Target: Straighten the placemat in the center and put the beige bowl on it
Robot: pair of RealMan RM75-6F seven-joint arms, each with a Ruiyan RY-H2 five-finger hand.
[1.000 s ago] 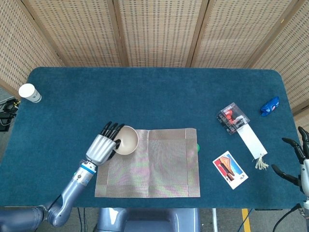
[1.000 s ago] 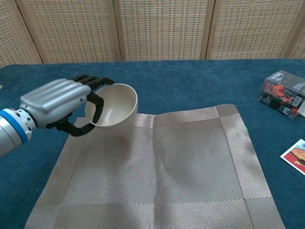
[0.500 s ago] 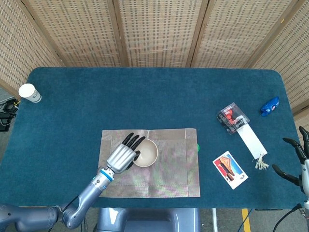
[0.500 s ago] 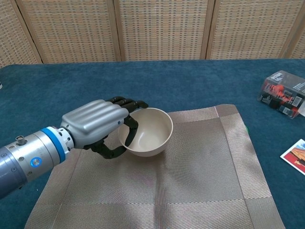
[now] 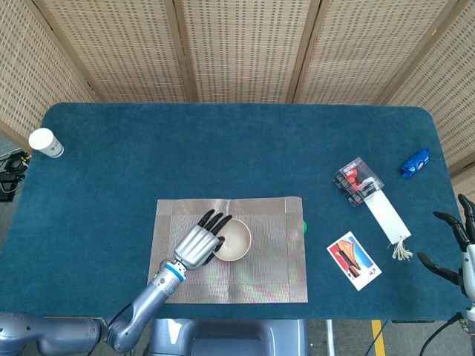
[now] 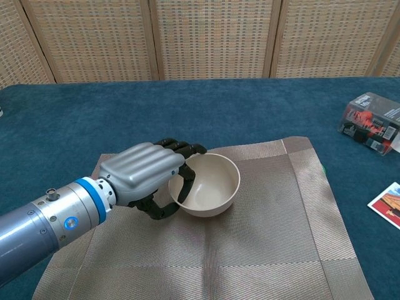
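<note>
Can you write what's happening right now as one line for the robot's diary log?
left hand: holds bowl by rim | bowl: upright over mat center | right hand: idle at table edge, fingers apart | step: release bowl

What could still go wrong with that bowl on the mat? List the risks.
The left hand grips the beige bowl by its near rim, fingers hooked inside; pulling away before they let go could tip or drag it. The bowl sits near the placemat's middle, so a sideways tug might also skew the mat.
</note>
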